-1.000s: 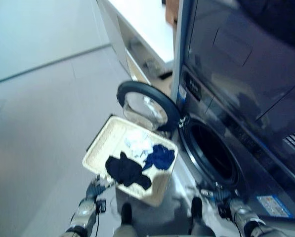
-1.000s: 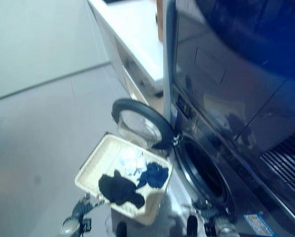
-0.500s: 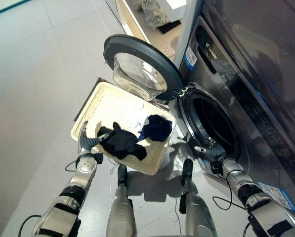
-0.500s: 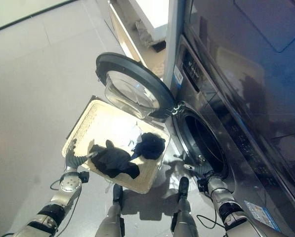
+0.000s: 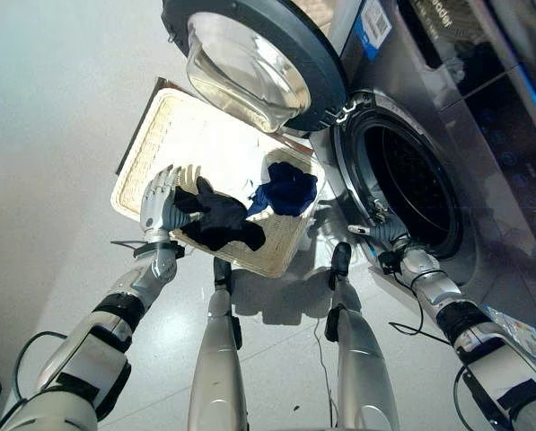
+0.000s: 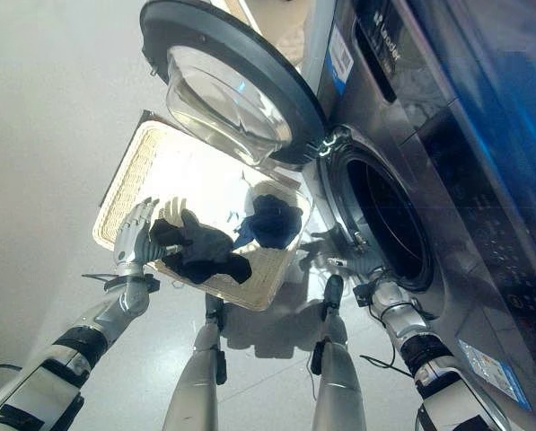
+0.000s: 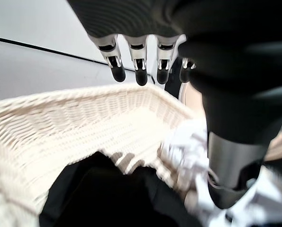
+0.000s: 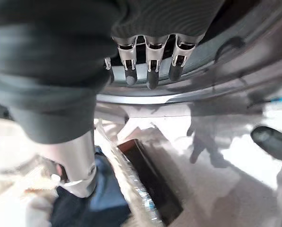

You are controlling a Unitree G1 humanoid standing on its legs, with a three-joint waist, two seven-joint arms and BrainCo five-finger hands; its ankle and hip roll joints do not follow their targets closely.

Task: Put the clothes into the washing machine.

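Left hand, fingers spread wide and holding nothing, stands over the near-left rim of the wicker basket, its fingertips above the weave in the left wrist view and just beside the black garment. Half a second ago this hand was lower, at the basket's outer corner; it has since risen and come in over the rim. The whole view has also tipped further downward, so the shift of basket and machine in the picture is the camera's, not theirs.

Basket contents, left to right: the black garment draped toward the near edge, a pale white item partly beneath it, and a dark blue garment at the right corner nearest the machine. All clothes lie in the basket; none has been lifted.

Above the basket hangs the washing machine door, swung fully open. To its right is the drum opening of the washing machine, dark inside; whether anything lies within cannot be told.

Right hand, fingers straight and relaxed, empty, is at the lower lip of the drum opening, much as it was a moment ago.

Judgement: loading has not begun; the left hand's approach suggests a first grasp of the black garment.
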